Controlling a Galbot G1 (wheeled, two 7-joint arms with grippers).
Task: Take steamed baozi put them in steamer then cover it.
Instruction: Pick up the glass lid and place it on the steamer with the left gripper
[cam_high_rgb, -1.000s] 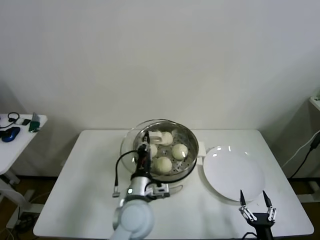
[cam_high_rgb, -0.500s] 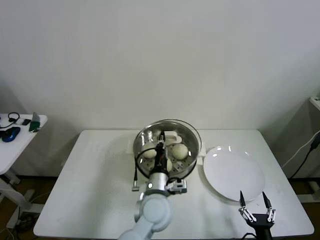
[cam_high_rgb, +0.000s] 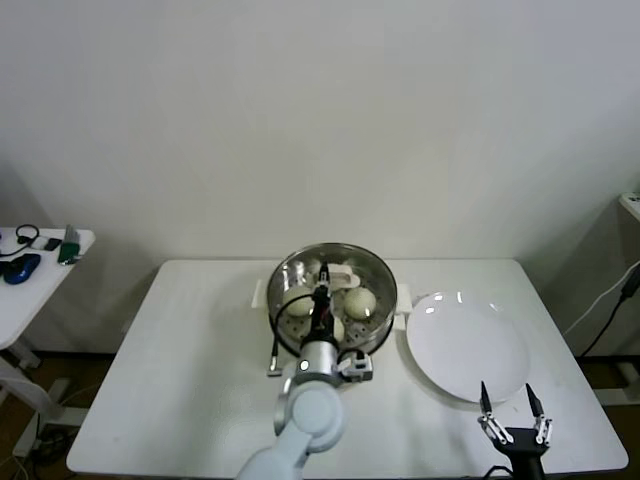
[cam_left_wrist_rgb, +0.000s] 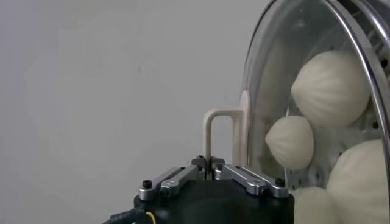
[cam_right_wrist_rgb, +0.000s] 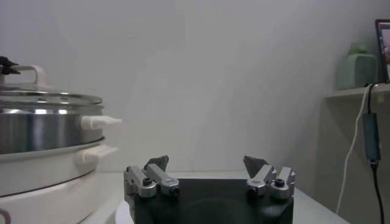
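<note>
Steamed baozi (cam_high_rgb: 360, 301): cream buns inside steamer (cam_high_rgb: 380, 318), seen through glass. Steamer: steel basket on white pot base, tabletop (cam_high_rgb: 180, 370) centre. Cover (cam_left_wrist_rgb: 317, 91): clear glass lid sitting over steamer, white handle (cam_left_wrist_rgb: 222, 137) pinched by left gripper (cam_left_wrist_rgb: 209, 173), fingers clamped tight on it. Flat white plate (cam_high_rgb: 465, 350): just right of steamer. Right gripper (cam_high_rgb: 513, 412): near tabletop's front edge by plate, fingers spread wide, holding nothing.
</note>
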